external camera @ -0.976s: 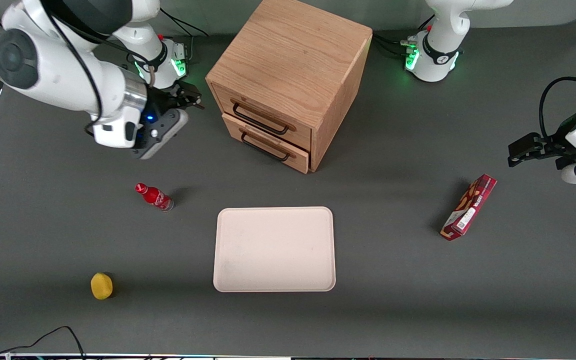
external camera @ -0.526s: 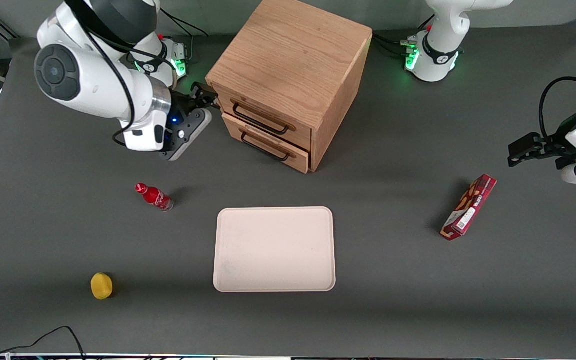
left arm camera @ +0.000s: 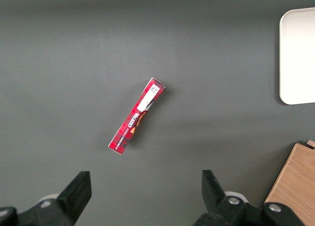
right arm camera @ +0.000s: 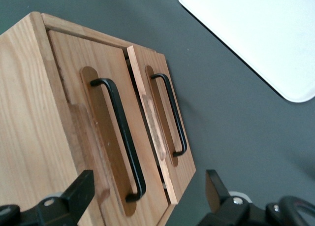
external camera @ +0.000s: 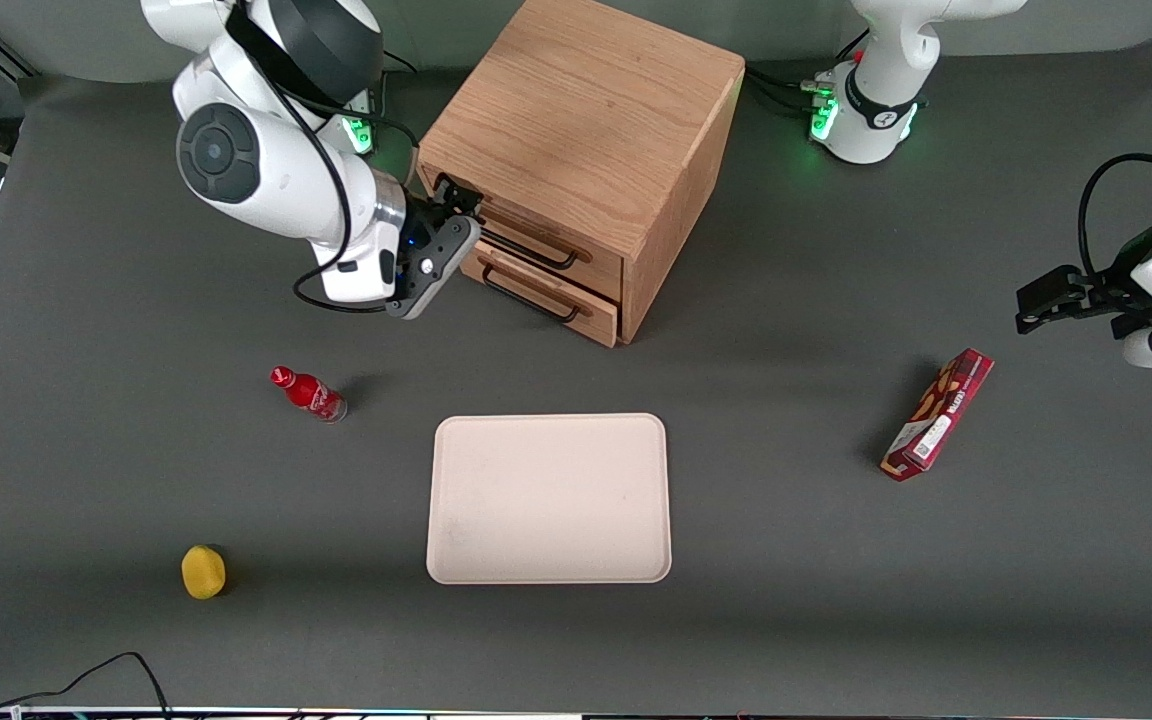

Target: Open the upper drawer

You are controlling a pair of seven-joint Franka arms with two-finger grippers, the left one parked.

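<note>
**woodfan:** Oak cabinet [external camera: 586, 130] sits on the grey surface [external camera: 136, 480], farther from the front camera than the cream tray [external camera: 548, 498]. We see the upper drawer [right arm camera: 93, 132] pushed fully in, flush with the cabinet face, its thin black bar handle [right arm camera: 123, 137] untouched. The lower drawer [right arm camera: 165, 132] under it sticks out a little, so its front stands proud of the upper one.

**botwatcher:** Yep, we read it the same. Our tool [external camera: 456, 198] is still above and short of the upper drawer's handle, on its way there. In the wrist view we see its two fingers [right arm camera: 81, 186] spread wide apart, nothing between them, with the handle's end still some way beyond the fingertips.

**woodfan:** Other stuff we can spot: a small red bottle [external camera: 308, 393] near the tray on the working arm's end, a yellow lemon-like thing [external camera: 203, 571] closer to the front camera than the bottle, and a red snack box [external camera: 938, 414] toward the parked arm's end of the surface.

**botwatcher:** Agreed, and the snack box [left arm camera: 137, 115] lies flat, well apart from the tray.
</note>
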